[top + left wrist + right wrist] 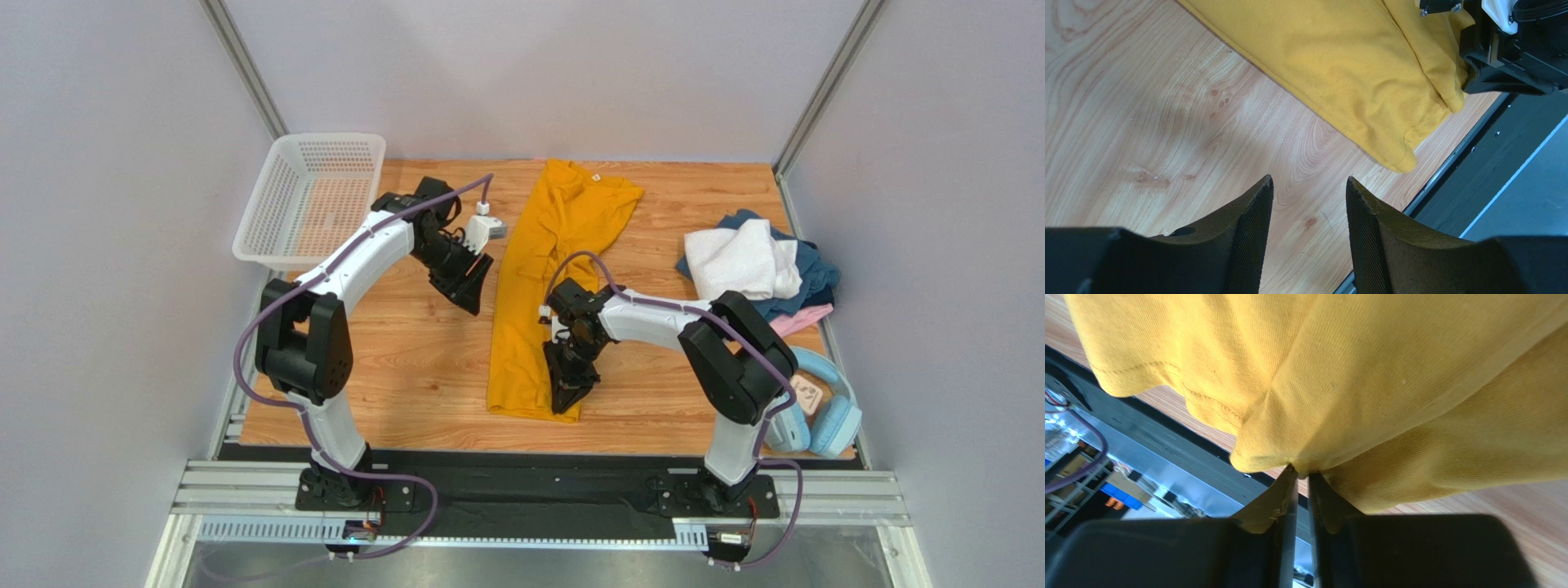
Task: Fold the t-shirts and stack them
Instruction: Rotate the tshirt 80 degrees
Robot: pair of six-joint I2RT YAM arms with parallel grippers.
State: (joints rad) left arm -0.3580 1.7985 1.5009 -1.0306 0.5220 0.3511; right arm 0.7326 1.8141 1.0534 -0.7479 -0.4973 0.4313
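A mustard-yellow t-shirt [540, 288] lies as a long narrow strip down the middle of the table. My right gripper [572, 390] is at its near right corner. In the right wrist view the gripper [1303, 473] is shut on a pinch of the yellow t-shirt [1389, 373] at the hem. My left gripper [467, 289] hovers just left of the shirt, apart from it. The left wrist view shows the gripper [1309, 187] open over bare wood, with the t-shirt's [1352, 67] near corner ahead. A white t-shirt [740, 260], a dark blue one [819, 279] and a pink one [800, 321] sit heaped at the right.
A white mesh basket [307, 196] stands at the back left corner. Light-blue headphones [824, 419] lie at the near right, beside the right arm's base. A black rail [540, 472] runs along the table's near edge.
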